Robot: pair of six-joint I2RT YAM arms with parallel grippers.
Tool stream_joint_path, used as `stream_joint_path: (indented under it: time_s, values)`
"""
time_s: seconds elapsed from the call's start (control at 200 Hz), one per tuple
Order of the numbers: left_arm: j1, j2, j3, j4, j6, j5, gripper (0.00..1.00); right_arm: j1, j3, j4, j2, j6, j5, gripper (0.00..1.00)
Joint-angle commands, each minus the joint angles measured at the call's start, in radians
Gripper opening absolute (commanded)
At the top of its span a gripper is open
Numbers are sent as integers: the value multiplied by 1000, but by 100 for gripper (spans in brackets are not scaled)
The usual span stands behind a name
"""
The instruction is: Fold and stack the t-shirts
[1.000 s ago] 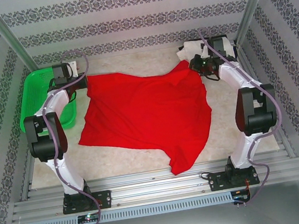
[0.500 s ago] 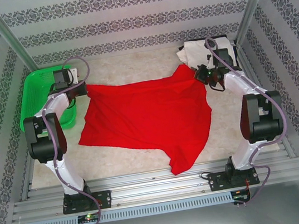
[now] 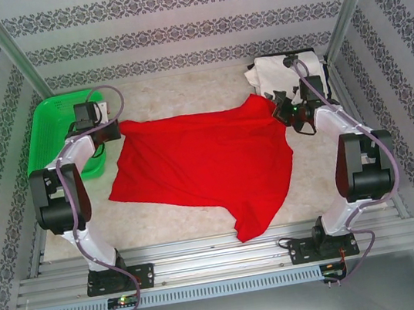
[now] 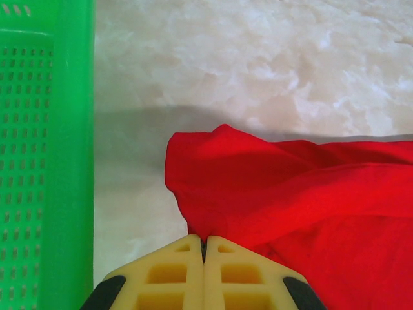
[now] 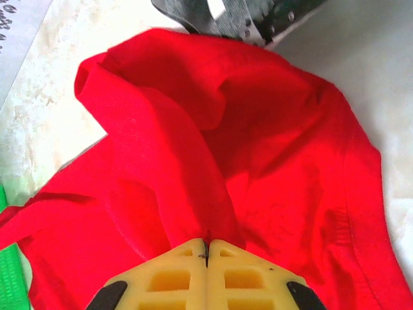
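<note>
Across upper centre of the top view, the soft red cloth t-shirt (image 3: 200, 164) has its far edge running left-right between left gripper (image 3: 118, 128) and right gripper (image 3: 273, 106), each clamped on a corner. Its body lies toward frame bottom, so I'd expect the fold to come that way.
</note>
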Motion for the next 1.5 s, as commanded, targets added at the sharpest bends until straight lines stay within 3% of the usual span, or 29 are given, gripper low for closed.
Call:
stream_joint_path:
  time_s: [0.0, 0.34, 0.834, 1.239, 1.499]
  values:
    - [8, -19, -15, -41, 16, -8, 0, 15, -35, -17, -55, 59, -27, 0]
    - [8, 4, -20, -92, 16, -29, 0, 59, -188, -39, -183, 280, 96, 0]
    - [8, -2, -34, -125, 19, -14, 0, 92, -287, -29, -242, 396, 67, 0]
    - [8, -6, -19, -171, 23, -46, 0, 37, -246, -62, -255, 358, 50, 0]
    - [19, -24, 32, -230, -4, 1, 0, -5, -215, -99, -267, 332, -4, 0]
